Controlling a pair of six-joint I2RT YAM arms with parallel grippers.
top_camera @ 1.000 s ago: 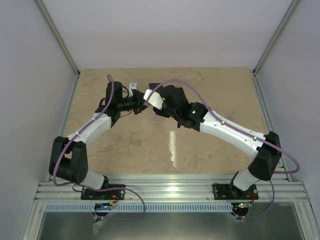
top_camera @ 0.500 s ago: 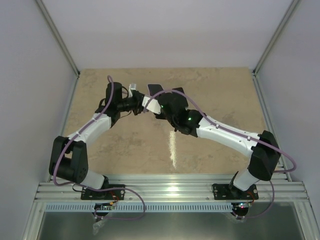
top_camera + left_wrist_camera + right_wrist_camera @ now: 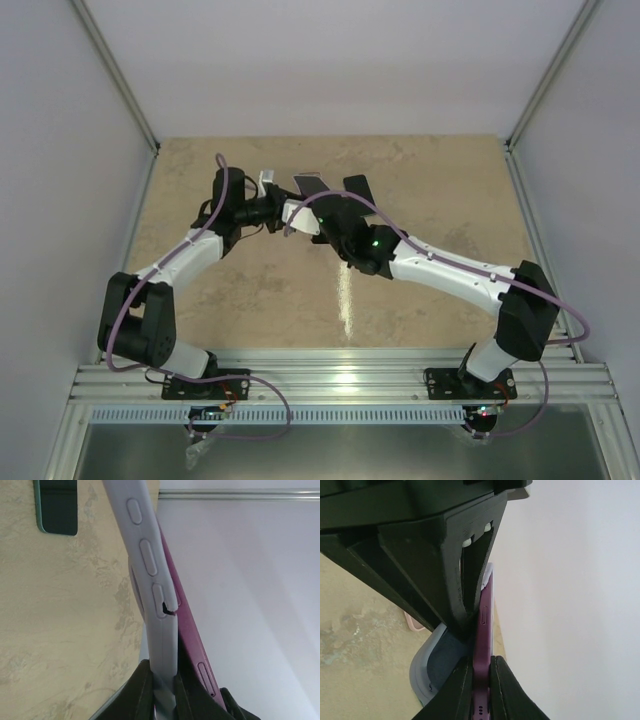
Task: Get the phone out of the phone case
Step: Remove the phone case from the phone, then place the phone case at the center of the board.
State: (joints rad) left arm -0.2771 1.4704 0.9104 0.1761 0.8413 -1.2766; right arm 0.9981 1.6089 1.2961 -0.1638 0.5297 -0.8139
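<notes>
"Two claws engaged, one phone. Status of each?"

"Left claw: clenched on the lower wall of the lavender phone case. Right claw: clenched on the thin edge of the purple phone. The phone sits between the two claws. Its end nearest the left claw stands clear of the case, and its far end is tucked behind the case wall."

"Failure modes from here?"

"Four.
1. The right claw pinches a narrow, smooth edge. A hard pull may strip the phone out of its fingers and drop it onto the table beneath.
2. The left claw holds only soft wall. The case may stretch and slide out of that claw rather than release the phone.
3. A dark notch sits at the button cut-outs, just past the left claw's fingers. It is probably a split, though the view is too close to be sure, and load there may tear it further.
4. The claws also sit almost nose to nose, so a twist may knock one against the other."

"Surface and room?"

"Beige marbled top. A dark flat slab with a pale green rim lies beyond the left claw. The walls are plain and pale, with aluminium posts at the corners."
</notes>
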